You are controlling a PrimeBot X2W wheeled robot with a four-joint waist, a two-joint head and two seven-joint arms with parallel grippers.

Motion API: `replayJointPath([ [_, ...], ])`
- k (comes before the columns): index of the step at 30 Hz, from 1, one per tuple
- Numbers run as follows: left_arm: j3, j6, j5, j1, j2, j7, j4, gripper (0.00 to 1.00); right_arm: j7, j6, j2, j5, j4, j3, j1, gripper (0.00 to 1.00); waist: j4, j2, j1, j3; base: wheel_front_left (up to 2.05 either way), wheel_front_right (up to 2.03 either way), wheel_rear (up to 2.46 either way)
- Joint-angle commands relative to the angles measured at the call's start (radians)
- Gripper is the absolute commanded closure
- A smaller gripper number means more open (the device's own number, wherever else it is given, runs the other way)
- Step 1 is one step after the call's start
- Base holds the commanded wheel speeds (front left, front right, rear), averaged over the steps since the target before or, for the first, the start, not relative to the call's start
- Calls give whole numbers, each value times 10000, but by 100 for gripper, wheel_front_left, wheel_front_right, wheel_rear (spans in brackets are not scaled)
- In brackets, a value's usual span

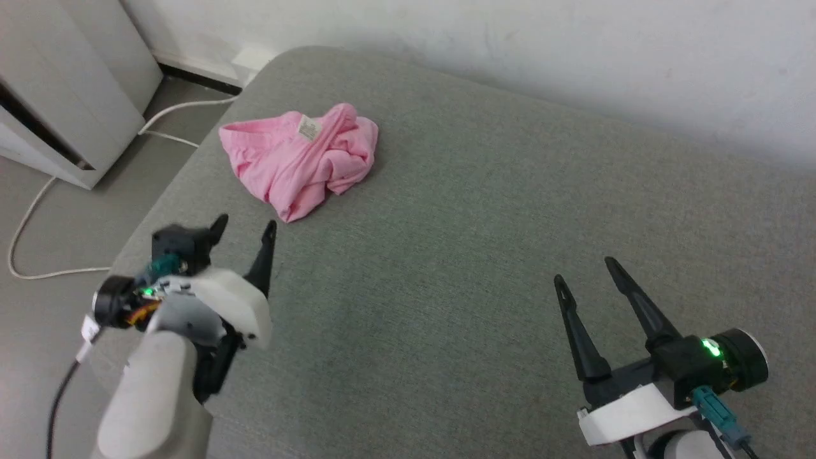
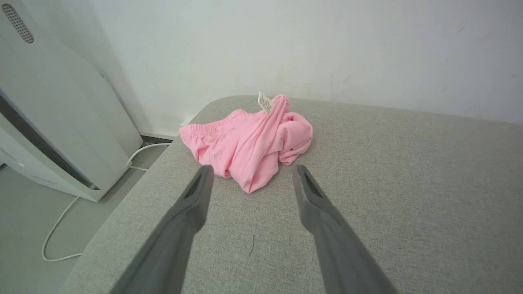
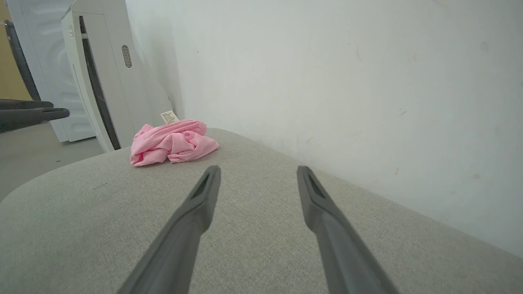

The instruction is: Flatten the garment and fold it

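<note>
Garment position: we find the garment (image 1: 299, 162) (image 2: 249, 147) (image 3: 171, 143) lying in a crumpled pink heap near the far left corner of the grey fabric-covered tabletop (image 1: 446, 268), close to the white wall (image 1: 574, 64).
Garment state: bunched and folded over itself, not flat; we see the gathered waistband along its left side in the left wrist view.
Label: a small white label (image 1: 309, 127) (image 2: 264, 102) (image 3: 169, 117) sticks up at the top of the heap.
Left gripper: the left gripper (image 1: 246, 223) (image 2: 252, 169) hangs over the tabletop's left part, just short of the garment's near edge.
Left jaws: spread wide, holding nothing; we see bare tabletop between them and no contact with the cloth.
Right gripper: the right gripper (image 1: 584, 270) (image 3: 258, 168) is over the tabletop's near right part, well apart from the garment.
Right jaws: spread wide, empty, touching nothing that we can make out.
Surroundings: a white appliance (image 1: 64, 95) stands on the floor left of the tabletop, with a white cable (image 1: 25, 217) looping across the floor beside it.
</note>
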Motion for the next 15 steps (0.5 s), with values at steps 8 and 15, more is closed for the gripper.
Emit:
replayJointPath([
  [8, -34, -350, -1191, -3032, 1534, 2129, 1860, 0, -47, -11, 5, -361, -533, 109, -745, 0, -1952, 0, -2, 2311, 0, 0, 0],
  [15, -778, -369, -3472, -4907, 3204, 4541, 3031, 0, -47, -11, 5, -413, -831, 14, -1232, 0, -2866, 0, -2, 3287, 0, 0, 0],
])
